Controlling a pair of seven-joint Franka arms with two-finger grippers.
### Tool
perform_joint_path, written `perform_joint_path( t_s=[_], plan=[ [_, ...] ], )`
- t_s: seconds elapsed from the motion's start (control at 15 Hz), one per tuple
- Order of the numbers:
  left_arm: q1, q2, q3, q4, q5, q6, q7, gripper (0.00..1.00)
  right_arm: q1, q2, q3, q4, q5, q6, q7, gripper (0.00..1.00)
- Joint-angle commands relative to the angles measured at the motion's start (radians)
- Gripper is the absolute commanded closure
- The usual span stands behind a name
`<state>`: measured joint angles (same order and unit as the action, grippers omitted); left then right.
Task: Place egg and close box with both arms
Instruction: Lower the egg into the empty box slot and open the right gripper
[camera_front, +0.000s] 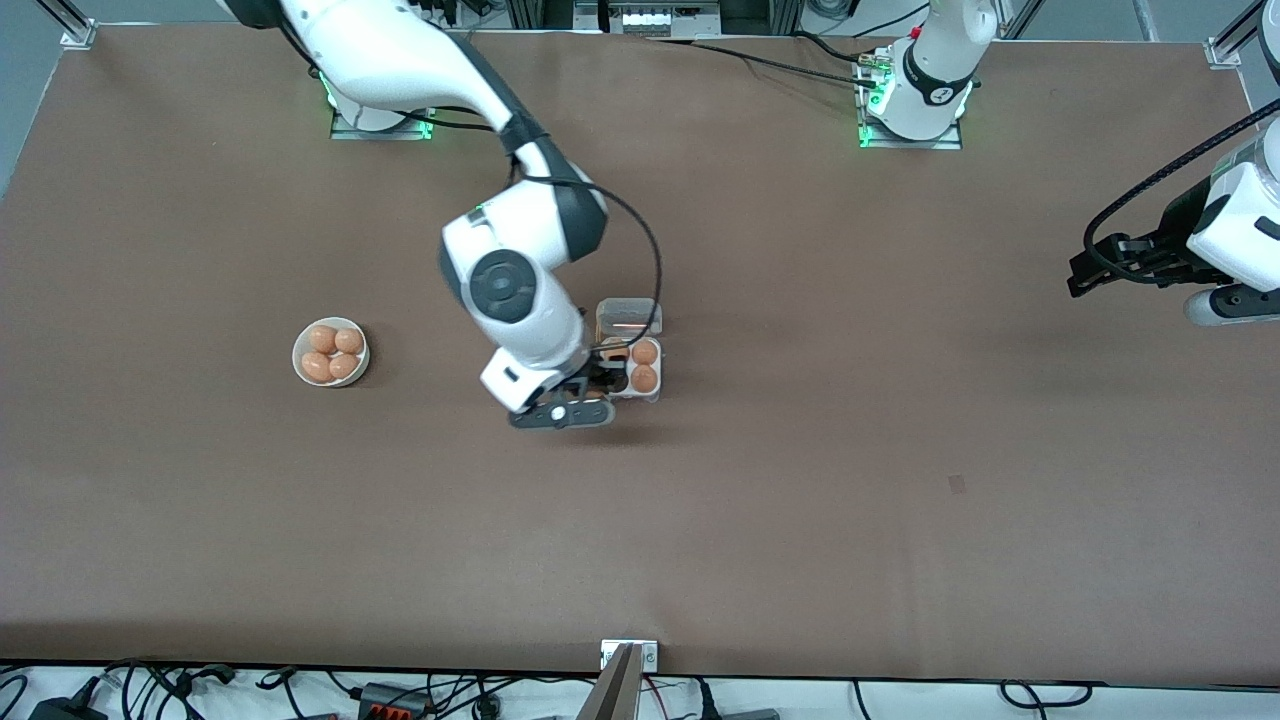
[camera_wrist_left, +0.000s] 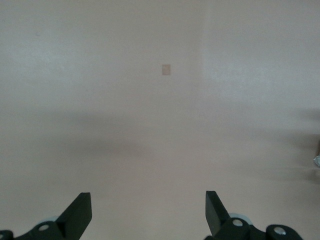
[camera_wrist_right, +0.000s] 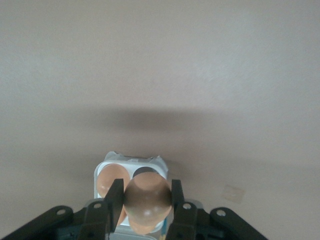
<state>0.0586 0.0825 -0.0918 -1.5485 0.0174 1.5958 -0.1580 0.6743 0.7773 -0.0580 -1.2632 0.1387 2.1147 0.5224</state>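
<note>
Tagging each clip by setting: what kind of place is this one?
Probably a robotics lab bench, not a kitchen: two arms bolted to a brown-covered table, metal frame posts at its corners, and loose cables along the edge.

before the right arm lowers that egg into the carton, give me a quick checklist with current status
1. Egg gripped between the right gripper fingers: ok.
2. Right gripper positioned over the egg carton: ok.
3. Carton lid open, standing clear of the tray: ok.
4. An empty cell under the egg: cannot tell; the wrist view shows one dark cell beside a filled one, but the held egg hides the rest.
5. Two eggs already seated on the side toward the left arm: ok.
6. Left gripper open, waiting over bare table at its own end, clear of the carton: ok.
</note>
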Motion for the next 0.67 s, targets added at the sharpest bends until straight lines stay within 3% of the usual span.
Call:
perform_joint_path(
  t_s=[0.0, 0.6],
  plan=[
    [0.003, -0.024, 0.001, -0.019, -0.011, 0.004, 0.003, 0.00, 0.042, 0.034, -0.016, 0.015, -0.047, 0.016, 0.045, 1.00],
    [0.003, -0.024, 0.001, -0.019, -0.011, 0.004, 0.003, 0.00, 0.070, 0.069, -0.014, -0.010, -0.048, 0.056, 0.090, 1.00]
  ],
)
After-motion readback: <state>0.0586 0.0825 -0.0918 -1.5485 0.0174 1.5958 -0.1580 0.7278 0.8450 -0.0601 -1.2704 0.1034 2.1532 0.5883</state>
